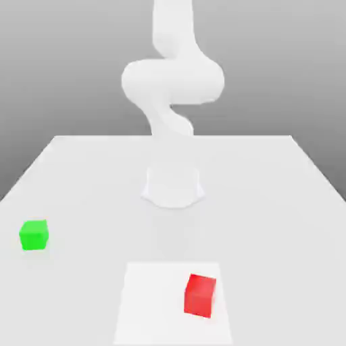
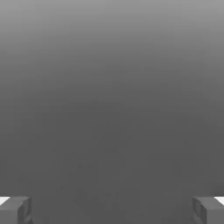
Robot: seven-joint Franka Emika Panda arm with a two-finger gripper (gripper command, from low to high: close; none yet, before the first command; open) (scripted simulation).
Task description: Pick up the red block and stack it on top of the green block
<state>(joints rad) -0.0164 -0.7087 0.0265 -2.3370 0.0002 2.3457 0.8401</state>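
Well apart from the red block (image 1: 200, 296), the claw (image 2: 112, 211) hangs empty, spread wide.

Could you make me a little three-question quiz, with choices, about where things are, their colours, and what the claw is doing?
1. Where is the red block?
A) On the white square
B) On the green block
C) Inside the claw

2. How many blocks are green?
A) None
B) One
C) Three

3. How is the claw?
A) Shut on a block
B) Shut on nothing
C) Open and empty

Answers:
1: A, the red block sits on the white square.
2: B, a single green block shows.
3: C, the claw's fingers stand wide apart with nothing between.
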